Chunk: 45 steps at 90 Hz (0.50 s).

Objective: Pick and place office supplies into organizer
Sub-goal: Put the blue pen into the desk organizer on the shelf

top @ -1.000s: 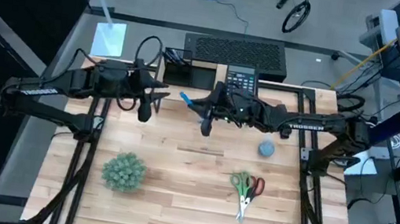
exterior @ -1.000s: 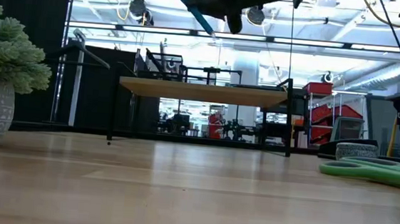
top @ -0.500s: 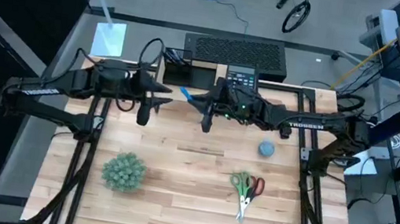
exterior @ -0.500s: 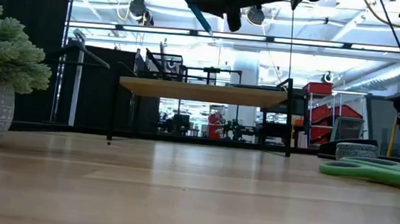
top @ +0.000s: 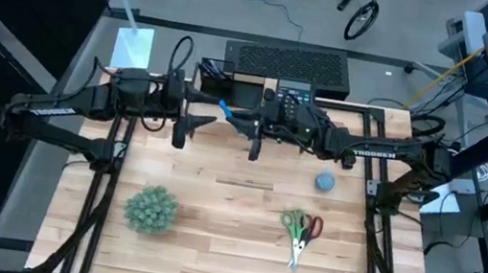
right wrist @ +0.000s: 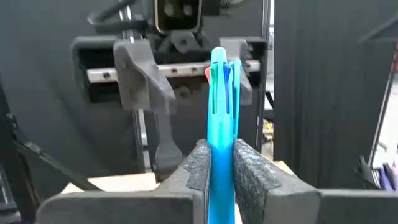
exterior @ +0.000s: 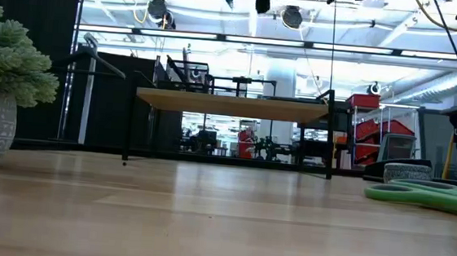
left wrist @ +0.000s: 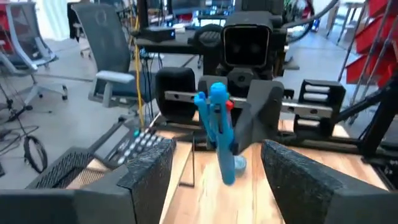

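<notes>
Up over the back of the wooden table (top: 214, 210), both arms have closed in on each other: the right gripper (right wrist: 216, 163), fingers pinched on the blue pen (right wrist: 218, 118), has carried it nearer the organizer (top: 216, 72) than a second ago. Facing it, the left gripper (left wrist: 214, 174) stands wide open and empty. A handover looks likely. Both scissors (top: 299, 232) lie untouched.
</notes>
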{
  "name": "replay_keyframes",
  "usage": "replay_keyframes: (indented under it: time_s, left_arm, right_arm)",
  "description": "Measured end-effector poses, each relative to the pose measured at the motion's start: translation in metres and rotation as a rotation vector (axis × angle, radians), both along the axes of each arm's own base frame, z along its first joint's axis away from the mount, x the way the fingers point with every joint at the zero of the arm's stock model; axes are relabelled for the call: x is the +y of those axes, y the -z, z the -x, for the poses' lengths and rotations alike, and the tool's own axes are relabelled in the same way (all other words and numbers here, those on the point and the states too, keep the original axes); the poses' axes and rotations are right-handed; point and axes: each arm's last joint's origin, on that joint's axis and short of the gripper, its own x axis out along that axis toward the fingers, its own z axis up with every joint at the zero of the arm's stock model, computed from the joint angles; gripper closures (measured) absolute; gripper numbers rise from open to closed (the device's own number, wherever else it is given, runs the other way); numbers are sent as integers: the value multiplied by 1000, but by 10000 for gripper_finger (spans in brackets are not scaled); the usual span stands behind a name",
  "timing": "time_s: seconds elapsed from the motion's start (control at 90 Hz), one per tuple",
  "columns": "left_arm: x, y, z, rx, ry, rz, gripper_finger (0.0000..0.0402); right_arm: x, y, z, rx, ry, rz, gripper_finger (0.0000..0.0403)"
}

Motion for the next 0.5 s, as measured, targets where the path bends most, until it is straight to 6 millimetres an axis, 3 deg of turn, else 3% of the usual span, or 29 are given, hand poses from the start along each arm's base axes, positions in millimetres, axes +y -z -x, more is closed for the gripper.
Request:
replay_keyframes:
  time_s: [0.244, 0.5]
  left_arm:
    - [2, -3, -17, -99, 35, 7, 167]
    - [3, -1, -22, -99, 37, 6, 172]
  right_arm:
    - [4, 1, -1, 7, -7, 13, 376]
    - [7, 1, -1, 11, -12, 33, 376]
